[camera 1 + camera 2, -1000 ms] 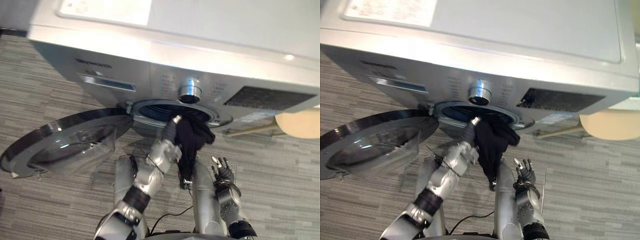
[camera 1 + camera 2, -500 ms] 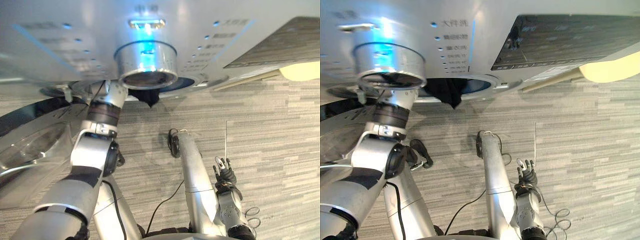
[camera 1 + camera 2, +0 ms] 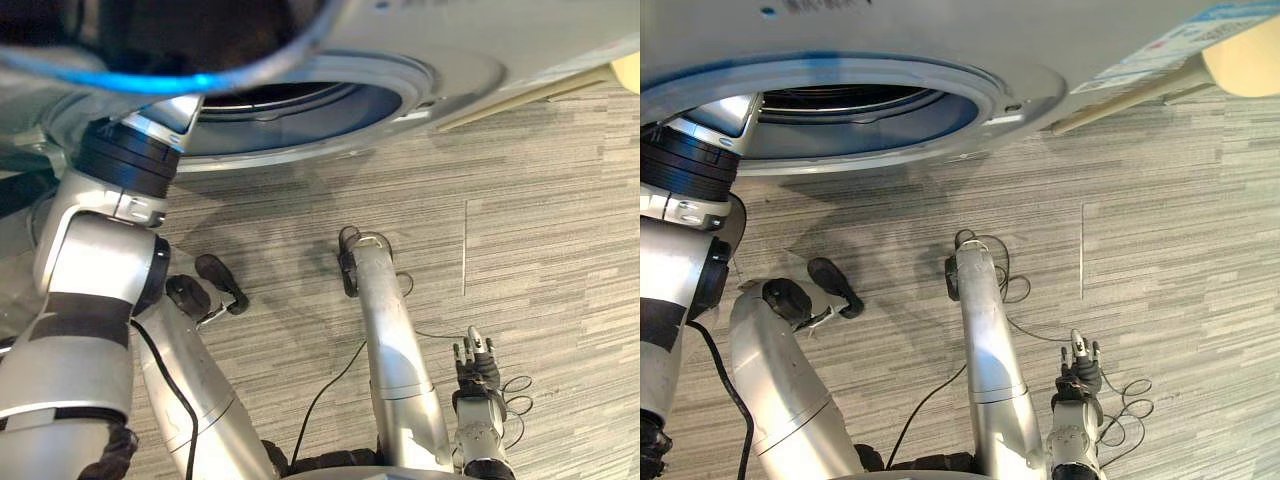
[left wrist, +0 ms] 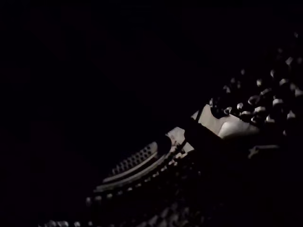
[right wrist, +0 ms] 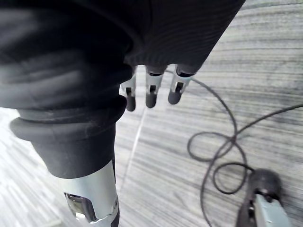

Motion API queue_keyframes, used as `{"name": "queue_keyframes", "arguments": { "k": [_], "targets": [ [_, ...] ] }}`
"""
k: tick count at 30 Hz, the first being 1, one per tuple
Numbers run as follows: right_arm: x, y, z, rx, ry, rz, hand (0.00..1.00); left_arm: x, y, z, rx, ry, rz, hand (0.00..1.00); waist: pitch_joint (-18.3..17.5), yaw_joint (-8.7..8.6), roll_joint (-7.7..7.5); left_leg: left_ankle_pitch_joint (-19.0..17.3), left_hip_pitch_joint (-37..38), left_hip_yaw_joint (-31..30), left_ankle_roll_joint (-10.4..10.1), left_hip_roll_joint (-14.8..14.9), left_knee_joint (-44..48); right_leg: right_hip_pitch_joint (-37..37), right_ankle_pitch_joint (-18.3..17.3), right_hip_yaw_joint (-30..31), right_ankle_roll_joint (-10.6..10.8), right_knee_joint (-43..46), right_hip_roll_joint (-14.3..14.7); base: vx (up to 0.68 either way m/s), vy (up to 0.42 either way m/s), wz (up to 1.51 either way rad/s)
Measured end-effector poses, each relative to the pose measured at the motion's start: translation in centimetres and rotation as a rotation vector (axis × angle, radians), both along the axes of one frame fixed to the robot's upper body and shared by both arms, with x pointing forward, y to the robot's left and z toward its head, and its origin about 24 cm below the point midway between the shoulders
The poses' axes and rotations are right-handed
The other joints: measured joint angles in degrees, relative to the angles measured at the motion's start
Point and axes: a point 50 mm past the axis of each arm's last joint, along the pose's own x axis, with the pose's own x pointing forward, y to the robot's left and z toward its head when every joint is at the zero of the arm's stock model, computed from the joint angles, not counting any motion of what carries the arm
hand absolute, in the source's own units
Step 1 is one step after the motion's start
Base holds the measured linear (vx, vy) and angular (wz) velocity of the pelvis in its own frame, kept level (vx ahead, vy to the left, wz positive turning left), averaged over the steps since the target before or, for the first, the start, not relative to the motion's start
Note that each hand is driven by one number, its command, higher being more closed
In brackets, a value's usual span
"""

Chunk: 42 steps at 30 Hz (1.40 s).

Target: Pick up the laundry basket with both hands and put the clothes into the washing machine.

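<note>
One silver washing machine (image 3: 1020, 95) stands at the far side, its round opening dark inside. The left arm (image 3: 125, 165) reaches in, hiding the left hand; its grip cannot be told. The right hand (image 3: 478, 365) hangs near right, fingers straight, empty.

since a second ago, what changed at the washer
The left arm has pushed wrist-deep into the washing machine drum, and the dark garment that hung over the rim no longer hangs there. The camera also leaned closer. The right robot hand stays open and idle, hanging low.
</note>
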Motion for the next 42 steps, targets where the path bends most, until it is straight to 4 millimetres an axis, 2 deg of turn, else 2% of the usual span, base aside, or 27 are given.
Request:
{"name": "queue_keyframes", "arguments": {
  "k": [5,7,9,14,17,21,24,26,28,30,31,32,33,35,36,37,39,41,42],
  "targets": [
    [0.1,0.2,0.2,-0.009,-0.02,-0.013,0.0,0.3,-0.4,0.1,0.115,0.017,0.159,0.0,0.0,-1.06,-0.06,-0.2,-0.8,0.1,0.4,-0.3,0.4,-0.2,0.3,0.2,0.5,0.0,-0.7,0.0,0.064,0.03],
    [0.4,0.6,0.4,-0.006,-0.029,0.003,0.0,0.8,-0.9,0.2,0.16,0.072,0.164,0.0,0.1,-1.34,-0.08,-0.1,-1.0,0.0,0.4,-1.1,0.3,-0.2,0.3,0.1,0.5,0.0,-1.1,0.01,0.064,0.11],
    [0.7,1.6,0.4,0.001,-0.033,0.049,0.0,2.1,-1.3,0.0,0.186,0.179,0.163,0.0,0.1,-1.38,-0.21,-0.1,-1.0,-0.2,0.5,-1.4,0.3,0.1,0.4,0.0,0.6,0.0,-1.7,0.0,0.063,0.13],
    [1.0,2.5,0.3,0.012,-0.038,0.105,0.0,3.7,0.2,-0.5,0.148,0.3,0.254,0.0,0.3,-2.43,-0.29,-0.1,-0.5,0.5,0.4,-1.4,-1.0,1.0,1.0,0.1,1.3,-2.2,-1.9,0.0,0.063,0.0],
    [1.0,2.7,0.0,0.014,-0.025,0.122,0.0,4.8,0.5,-1.3,0.071,0.411,0.211,0.0,0.9,-2.47,-0.34,0.0,1.2,1.0,0.6,-1.5,-2.4,3.1,1.5,0.2,1.9,-4.3,-2.0,0.03,0.073,-0.03],
    [1.1,3.0,0.0,0.013,-0.024,0.144,0.0,5.6,0.6,-2.8,-0.006,0.473,0.144,0.0,0.9,-2.29,-0.3,0.3,3.4,2.1,1.1,-1.9,-3.9,4.9,1.6,0.7,2.0,-6.0,-2.3,0.05,0.048,-0.02],
    [1.0,3.0,-0.2,0.015,-0.014,0.145,0.0,6.7,1.6,-5.0,-0.175,0.562,0.005,0.0,1.1,-1.32,-0.13,0.3,5.3,2.9,1.1,-2.0,-5.3,6.3,1.6,0.8,2.0,-7.2,-2.3,0.05,0.024,-0.03],
    [1.0,3.1,-0.4,0.022,0.006,0.145,0.0,7.7,2.5,-8.0,-0.375,0.641,-0.185,0.0,1.1,-1.18,-0.04,0.3,6.8,3.3,1.0,-2.2,-6.3,7.6,1.6,0.8,1.9,-7.9,-2.4,0.04,0.012,0.05],
    [1.1,3.1,-0.4,0.025,0.014,0.146,0.0,8.2,2.9,-10.0,-0.49,0.68,-0.284,0.0,1.3,-1.13,0.22,0.3,7.8,3.7,1.0,-2.4,-7.1,8.5,1.5,0.7,1.8,-8.3,-3.0,0.03,0.01,0.13],
    [1.5,3.1,-0.2,0.028,0.017,0.149,0.0,8.9,3.1,-14.2,-0.635,0.751,-0.417,0.0,1.5,-1.06,0.64,0.4,10.3,3.9,0.8,-3.3,-8.5,10.9,1.2,0.7,1.7,-9.2,-3.7,0.02,0.014,0.16],
    [1.7,3.1,-0.2,0.029,0.021,0.147,0.0,9.0,3.1,-15.5,-0.666,0.77,-0.444,0.0,1.6,-1.09,0.74,0.5,11.2,4.2,0.8,-3.4,-9.0,11.7,1.2,0.7,1.7,-9.5,-4.0,0.03,0.006,0.16],
    [1.9,3.2,-0.1,0.031,0.022,0.146,0.0,9.0,3.0,-18.1,-0.739,0.803,-0.519,0.0,1.6,-0.94,0.86,0.5,13.3,4.7,0.7,-3.7,-10.0,13.5,1.1,0.7,1.6,-10.4,-4.2,0.03,0.001,0.11],
    [2.3,3.4,0.1,0.035,0.021,0.144,0.0,8.7,2.8,-20.5,-0.801,0.822,-0.574,0.0,1.6,-0.79,0.95,0.7,15.7,5.0,0.4,-4.1,-11.3,15.7,1.1,0.8,1.5,-11.5,-4.4,0.04,-0.009,0.11],
    [2.5,3.4,0.2,0.034,0.02,0.144,0.0,8.2,2.6,-23.8,-0.877,0.86,-0.62,0.0,1.6,-0.33,1.43,0.9,18.9,5.6,0.2,-4.3,-13.2,18.6,1.0,0.6,1.3,-12.9,-5.0,0.04,-0.029,0.1],
    [2.6,3.2,0.3,0.025,0.026,0.138,0.0,7.4,2.4,-27.7,-0.943,0.926,-0.628,0.0,1.6,0.47,2.18,1.1,22.6,6.4,-0.1,-4.5,-15.1,21.9,0.8,0.6,1.0,-14.4,-5.2,0.06,-0.055,0.07],
    [2.7,3.1,0.4,0.022,0.026,0.138,0.0,7.0,2.5,-29.3,-0.976,0.952,-0.639,0.0,1.4,0.61,2.51,1.2,24.0,6.7,-0.3,-4.6,-16.1,23.2,0.8,0.6,1.0,-15.1,-5.3,0.06,-0.059,0.11],
    [2.9,2.9,0.4,0.001,0.032,0.149,0.0,5.5,2.9,-33.8,-1.045,1.047,-0.651,0.0,1.5,0.9,3.33,2.1,28.3,7.6,-0.7,-5.5,-19.4,27.0,0.7,0.3,0.7,-17.4,-6.1,0.08,-0.07,0.15],
    [2.5,2.4,-0.1,-0.026,0.073,0.161,0.0,3.7,2.4,-38.5,-1.151,1.152,-0.699,0.0,0.7,2.18,5.0,3.5,33.3,8.3,-1.2,-6.2,-23.6,31.6,1.0,-0.3,-0.2,-20.6,-6.4,0.1,-0.066,0.11],
    [2.5,2.4,-0.3,-0.026,0.082,0.165,0.0,3.2,2.2,-39.7,-1.189,1.18,-0.705,0.0,0.5,2.27,5.43,3.9,34.6,8.6,-1.3,-6.2,-24.9,32.7,1.1,-0.4,-0.4,-21.4,-6.6,0.13,-0.048,0.15]
  ]
}}
